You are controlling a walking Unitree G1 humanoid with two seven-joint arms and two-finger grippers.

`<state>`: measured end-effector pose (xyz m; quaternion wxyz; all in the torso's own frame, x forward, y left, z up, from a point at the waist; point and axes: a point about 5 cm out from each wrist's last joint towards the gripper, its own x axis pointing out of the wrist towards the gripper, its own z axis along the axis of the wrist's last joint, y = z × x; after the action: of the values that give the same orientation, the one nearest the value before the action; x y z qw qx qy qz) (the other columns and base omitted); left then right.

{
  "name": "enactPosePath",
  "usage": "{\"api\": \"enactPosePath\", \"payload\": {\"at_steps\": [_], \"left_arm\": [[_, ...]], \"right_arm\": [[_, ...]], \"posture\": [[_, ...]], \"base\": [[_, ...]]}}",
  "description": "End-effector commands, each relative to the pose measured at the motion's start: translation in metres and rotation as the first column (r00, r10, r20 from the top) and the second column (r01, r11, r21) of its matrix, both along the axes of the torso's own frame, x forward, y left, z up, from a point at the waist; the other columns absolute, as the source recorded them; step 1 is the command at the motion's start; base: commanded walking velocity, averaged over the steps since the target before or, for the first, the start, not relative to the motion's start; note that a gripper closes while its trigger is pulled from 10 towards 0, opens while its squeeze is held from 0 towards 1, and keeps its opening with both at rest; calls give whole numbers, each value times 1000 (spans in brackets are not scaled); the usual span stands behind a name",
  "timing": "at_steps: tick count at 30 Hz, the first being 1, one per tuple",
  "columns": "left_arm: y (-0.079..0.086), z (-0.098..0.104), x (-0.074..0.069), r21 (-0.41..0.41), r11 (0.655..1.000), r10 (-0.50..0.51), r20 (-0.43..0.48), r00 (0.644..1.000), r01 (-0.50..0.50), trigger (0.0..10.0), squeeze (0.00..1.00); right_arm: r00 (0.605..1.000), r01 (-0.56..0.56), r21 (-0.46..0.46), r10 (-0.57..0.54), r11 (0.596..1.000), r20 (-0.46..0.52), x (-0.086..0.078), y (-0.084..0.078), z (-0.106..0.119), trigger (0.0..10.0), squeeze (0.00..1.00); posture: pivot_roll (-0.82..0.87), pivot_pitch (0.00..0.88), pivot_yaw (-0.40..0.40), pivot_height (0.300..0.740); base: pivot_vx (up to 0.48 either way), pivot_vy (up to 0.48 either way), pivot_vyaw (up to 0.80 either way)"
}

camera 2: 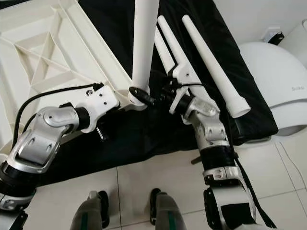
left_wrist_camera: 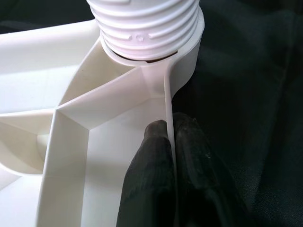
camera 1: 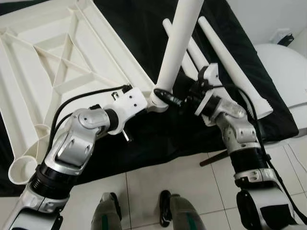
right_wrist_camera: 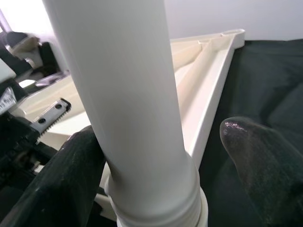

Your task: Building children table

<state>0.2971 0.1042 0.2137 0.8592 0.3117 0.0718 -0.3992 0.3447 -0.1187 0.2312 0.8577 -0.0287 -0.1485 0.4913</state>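
A: Where's the tabletop?
B: The white ribbed plastic tabletop (camera 1: 62, 57) lies upside down, upper left of the frame, partly on the black cloth (camera 1: 144, 129) spread over a table above the tiled floor (camera 1: 163, 187). Its round corner socket (camera 1: 158, 101) sits mid-frame.

A: And the leg?
B: A white tapered plastic leg (camera 1: 180, 43) stands upright in that socket, threaded end down (wrist cam shows the threads right at the socket rim). Top runs out of frame.

A: L hand?
B: The left hand (left_wrist_camera: 171, 137) is pressed together on the tabletop's thin edge wall just beside the socket, one black finger on each side, pinching it.

A: R hand?
B: The right hand (camera 1: 172, 100) is at the leg's base, reaching in from the right. Fingers (right_wrist_camera: 71, 179) straddle the leg: one touches it, the other (right_wrist_camera: 265, 161) stands apart w/ a gap. So spread, not clamped.

A: Other parts?
B: Three more white legs (camera 1: 230, 62) lie on the cloth, upper right, side by side. A white rounded appliance (camera 2: 273, 81) sits at the right edge, off the cloth. Robot's feet (camera 1: 139, 211) are on the tiles at the bottom.
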Motion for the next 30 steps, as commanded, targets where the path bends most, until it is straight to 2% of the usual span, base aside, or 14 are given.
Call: {"api": "enactPosePath", "payload": {"at_steps": [1,10,15,16,17,18,19,24,25,30], "left_arm": [[18,-16,8,51,981,185,15,983,-186,10000,0],[19,-16,7,52,981,188,11,982,-189,10000,0],[18,-16,7,52,981,186,10,982,-187,10000,0],[18,-16,7,52,981,186,9,982,-186,10000,0],[18,-16,7,52,981,186,9,982,-186,10000,0],[18,-16,6,52,981,186,8,983,-186,10000,0],[19,-16,6,52,981,185,7,983,-185,10000,0],[18,-16,6,52,982,184,4,983,-184,10000,0],[19,-16,5,52,981,184,4,983,-184,10000,0],[19,-16,5,54,981,185,3,983,-185,10000,0]], "right_arm": [[1000,-27,4,27,1000,3,0,-2,0,10000,0],[989,-146,-27,146,989,10,9,4,6,10000,0],[984,-175,-43,175,984,12,12,7,5,10000,0],[983,-183,-49,184,982,10,13,9,3,9255,0],[983,-183,-49,184,982,10,13,9,3,9255,0],[981,-193,-53,194,980,9,13,10,1,7765,0],[979,-205,-57,205,977,5,14,11,-1,4706,0],[977,-210,-63,211,976,8,16,13,-2,4510,0],[977,-212,-70,213,975,8,16,13,-2,706,0],[976,-215,-79,216,974,15,18,13,-1,0,0]], "posture": [[66,242,-18,740],[67,247,-17,740],[70,251,-16,740],[71,253,-15,740],[71,253,-15,740],[72,254,-14,740],[72,255,-13,740],[75,259,-12,740],[76,261,-12,740],[75,265,-14,740]], "base": [[0,0,0],[0,0,0],[0,0,0],[0,0,0],[0,0,0],[0,0,0],[0,0,0],[0,0,0],[0,0,0],[0,0,0]]}}
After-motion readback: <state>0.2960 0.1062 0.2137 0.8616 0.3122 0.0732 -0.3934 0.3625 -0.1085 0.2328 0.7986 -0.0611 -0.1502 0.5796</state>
